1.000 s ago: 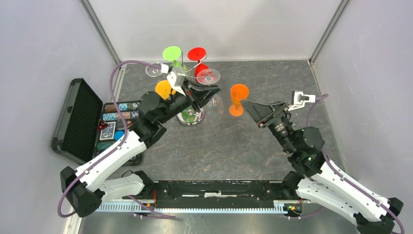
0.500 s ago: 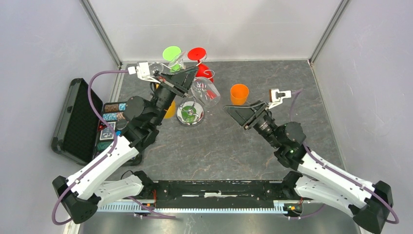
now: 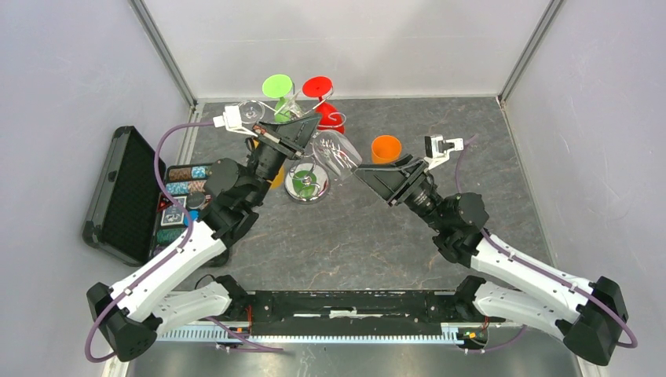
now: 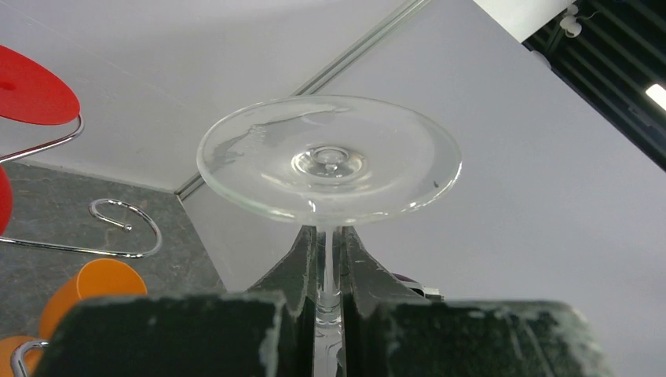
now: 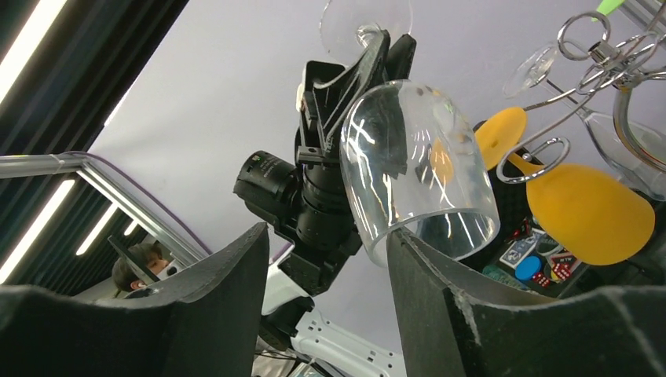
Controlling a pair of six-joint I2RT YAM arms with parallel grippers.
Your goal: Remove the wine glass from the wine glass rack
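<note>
Plainly, the clear wine glass point(image 3: 334, 149) hung in the air just right of the wine glass rack point(image 3: 308, 188), free of its curled wire arms. The left gripper point(image 4: 328, 251) had its jaws clamped on the thin stem just under the foot. The glass looked light, rigid and slick, and it was likely brittle, most of all at the stem and the thin rim. The stem close to the foot or the bowl seemed the safest place to take hold, and a pinch across the bowl would need a gentle squeeze.

Its long axis ran from foot to rim and was tilted. The foot was uppermost and leaned toward the far left. The open mouth pointed down and toward the near right, at the right gripper point(image 3: 361, 171). That gripper's jaws stood apart and held nothing. In the right wrist view the bowl's rim sat just above one finger point(image 5: 440, 298), though whether they touched could not be told.
</note>
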